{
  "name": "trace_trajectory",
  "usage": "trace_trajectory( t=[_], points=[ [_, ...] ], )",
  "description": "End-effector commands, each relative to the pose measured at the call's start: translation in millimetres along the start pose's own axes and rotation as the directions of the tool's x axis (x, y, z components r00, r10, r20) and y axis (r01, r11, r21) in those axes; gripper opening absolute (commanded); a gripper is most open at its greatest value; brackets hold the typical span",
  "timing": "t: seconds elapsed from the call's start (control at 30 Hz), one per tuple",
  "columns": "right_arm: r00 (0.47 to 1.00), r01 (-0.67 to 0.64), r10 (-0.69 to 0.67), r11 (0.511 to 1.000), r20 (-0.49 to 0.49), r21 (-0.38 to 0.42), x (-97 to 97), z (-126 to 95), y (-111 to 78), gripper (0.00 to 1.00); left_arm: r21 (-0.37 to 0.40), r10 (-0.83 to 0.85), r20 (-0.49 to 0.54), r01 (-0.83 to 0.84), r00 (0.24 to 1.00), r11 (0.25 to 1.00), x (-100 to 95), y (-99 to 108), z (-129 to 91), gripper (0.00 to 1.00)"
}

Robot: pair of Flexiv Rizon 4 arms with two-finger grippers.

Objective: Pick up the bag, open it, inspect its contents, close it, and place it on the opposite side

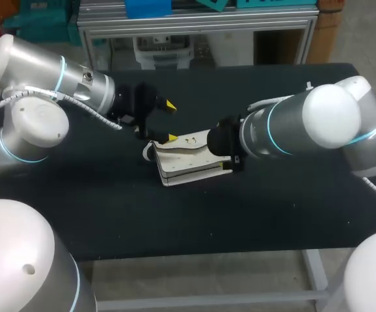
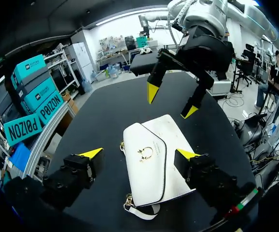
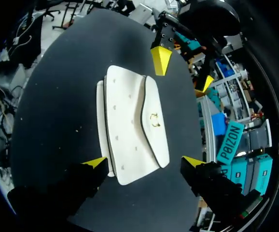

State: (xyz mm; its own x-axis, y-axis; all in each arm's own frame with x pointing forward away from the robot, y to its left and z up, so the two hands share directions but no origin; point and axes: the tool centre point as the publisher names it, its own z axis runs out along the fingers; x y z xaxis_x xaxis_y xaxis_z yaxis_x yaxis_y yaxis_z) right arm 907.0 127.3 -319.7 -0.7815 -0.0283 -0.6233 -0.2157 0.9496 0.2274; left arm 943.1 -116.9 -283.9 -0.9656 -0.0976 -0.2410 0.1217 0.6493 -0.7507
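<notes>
**Head view: two spread grippers over a white bag lying flat**

Head view shows the white bag [image 1: 187,158] lying flat, flap side up, near the middle of the black table [image 1: 272,221], with an arm coming at it from each side. The left gripper [image 1: 170,121] hangs at one end of the bag, its yellow tips wide apart. The lower tip is right at the bag's edge, but whether it touches cannot be told.

From the left wrist, the bag lies under and between that gripper's spread fingers. A gold clasp [image 2: 146,153] sits on the flap and a strap [image 2: 142,210] is at the bag's near end. One yellow fingertip is over the bag's long edge; the other is off to the side, over bare table.

The right gripper [image 3: 144,161] is also spread, with nothing pinched. From its wrist, the bag lies just ahead of and between its fingers, one tip outside each long side. Ahead, beyond the bag's far end, the other gripper faces it.
</notes>
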Motion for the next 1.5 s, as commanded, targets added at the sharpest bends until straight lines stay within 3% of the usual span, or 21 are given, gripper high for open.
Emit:
trace_trajectory(
  t=[0.03, 0.33, 0.47, 1.0, 1.2, 1.23, 1.5],
  points=[
    [0.998, -0.064, 0.064, 0.998, -0.017, 0.025, -15.8, -16, -3.1, 1.0, -0.037, -0.127, 0.031, 0.128, 0.991, 0.991, 7.0, -7, -16, 1.0],
    [0.959, -0.242, 0.25, 0.968, -0.135, 0.072, -47.9, -34, -7.0, 1.0, -0.074, -0.337, 0.074, 0.343, 0.938, 0.937, 10.2, -11, -47, 1.0],
    [0.921, -0.327, 0.337, 0.942, -0.197, 0.081, -55.6, -38, -14.1, 1.0, -0.119, -0.31, 0.121, 0.324, 0.943, 0.939, 12.2, -14, -55, 1.0],
    [0.922, -0.322, 0.333, 0.943, -0.196, 0.09, -56.7, -39, -15.1, 1.0, -0.119, -0.31, 0.121, 0.324, 0.943, 0.939, 12.2, -14, -55, 1.0],
    [0.886, -0.336, 0.371, 0.927, -0.279, 0.167, -77.0, -31, -9.4, 1.0, -0.142, -0.518, 0.3, 0.574, 0.801, 0.806, 6.0, -26, -46, 1.0],
    [0.877, -0.342, 0.392, 0.915, -0.278, 0.212, -82.7, -30, -8.9, 1.0, -0.152, -0.562, 0.355, 0.64, 0.747, 0.753, 3.1, -28, -44, 1.0],
    [0.752, -0.369, 0.535, 0.826, -0.385, 0.427, -106.7, -29, -9.5, 1.0, -0.29, -0.606, 0.544, 0.808, 0.58, 0.513, 0.1, -20, -47, 1.0]
  ],
)
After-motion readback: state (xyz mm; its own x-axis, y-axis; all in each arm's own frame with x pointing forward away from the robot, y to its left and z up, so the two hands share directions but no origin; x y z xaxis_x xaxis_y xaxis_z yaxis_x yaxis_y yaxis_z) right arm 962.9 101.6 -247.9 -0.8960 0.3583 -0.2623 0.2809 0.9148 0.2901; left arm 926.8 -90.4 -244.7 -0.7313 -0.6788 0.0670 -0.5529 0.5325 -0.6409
